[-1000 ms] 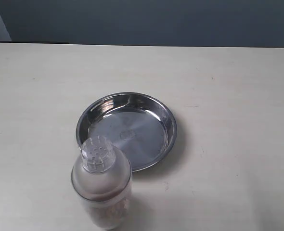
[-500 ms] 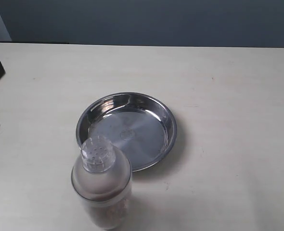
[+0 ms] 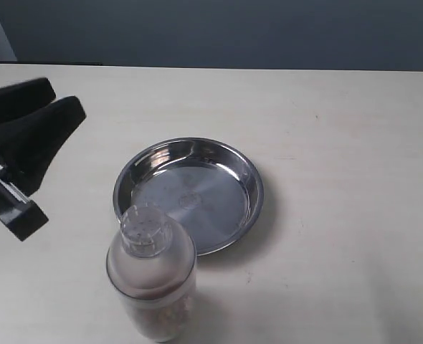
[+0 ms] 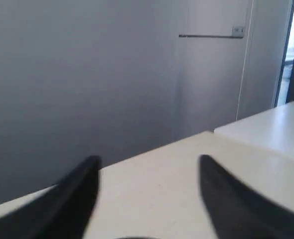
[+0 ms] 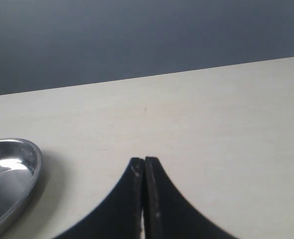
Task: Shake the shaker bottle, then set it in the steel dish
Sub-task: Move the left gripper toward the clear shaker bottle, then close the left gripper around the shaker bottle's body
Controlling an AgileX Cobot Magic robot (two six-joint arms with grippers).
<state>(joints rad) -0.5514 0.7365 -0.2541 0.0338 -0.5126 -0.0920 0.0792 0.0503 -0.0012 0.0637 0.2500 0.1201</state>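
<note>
The shaker bottle [image 3: 151, 276] stands upright on the table near the front edge, frosted, with a perforated neck and grains inside. Just behind it and slightly right lies the steel dish [image 3: 249, 188], holding nothing; its rim also shows in the right wrist view [image 5: 23, 178]. My left gripper [image 3: 62, 97] reaches in from the left edge, well apart from the bottle, its black fingers spread apart and open [image 4: 149, 164] with only table between them. My right gripper [image 5: 144, 160] is shut with its fingers pressed together over bare table, right of the dish; the exterior view does not show it.
The pale table [image 3: 340, 129] runs back to a dark grey wall. In the left wrist view a second pale tabletop [image 4: 271, 124] adjoins it.
My left gripper has come into the exterior view from the left edge and moved toward the middle, its fingers now apart. The bottle and the dish have not moved.
</note>
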